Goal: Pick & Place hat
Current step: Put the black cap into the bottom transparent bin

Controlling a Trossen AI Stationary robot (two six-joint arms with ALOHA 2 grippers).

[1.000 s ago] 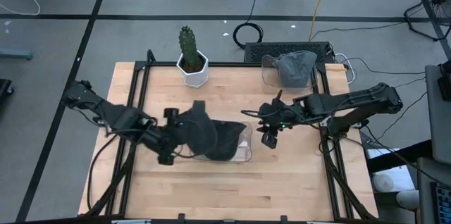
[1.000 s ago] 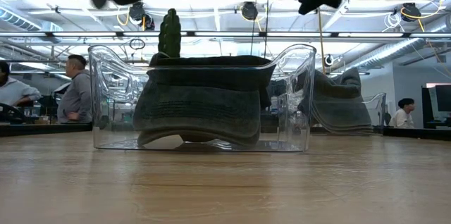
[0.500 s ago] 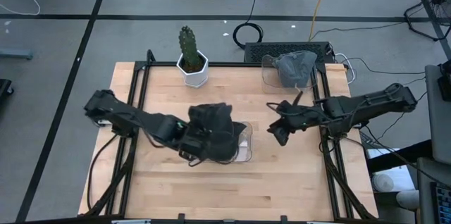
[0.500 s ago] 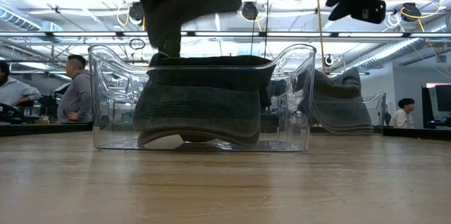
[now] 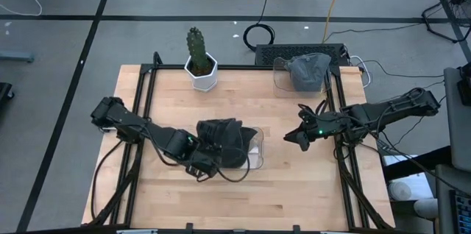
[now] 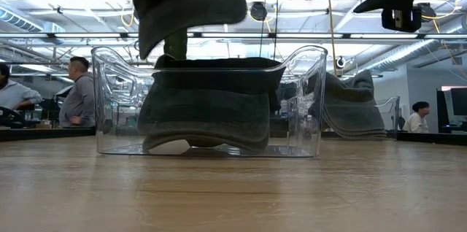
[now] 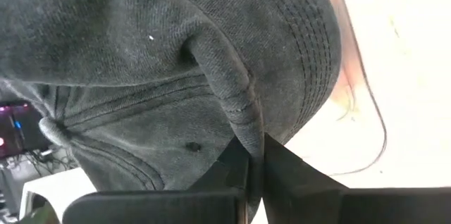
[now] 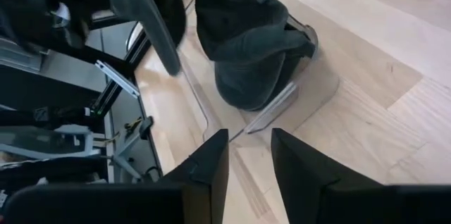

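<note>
While our left gripper point(image 7: 254, 155) had its fingers pinched tight on the hat point(image 5: 219, 132) and held it above the clear bin point(image 6: 306, 101), which already held another hat, lowering and release remained; our right gripper point(image 5: 300, 137), fingers slightly apart, carried nothing.

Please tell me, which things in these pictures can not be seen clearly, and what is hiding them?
- Left gripper: hard to make out in the high view against the dark held hat.
- Clear bin: in the high view, hats cover most of it.
- Hats stacked in the bin: their number cannot be told in the low view.
- Right gripper: cut off by the top edge in the low view.
</note>
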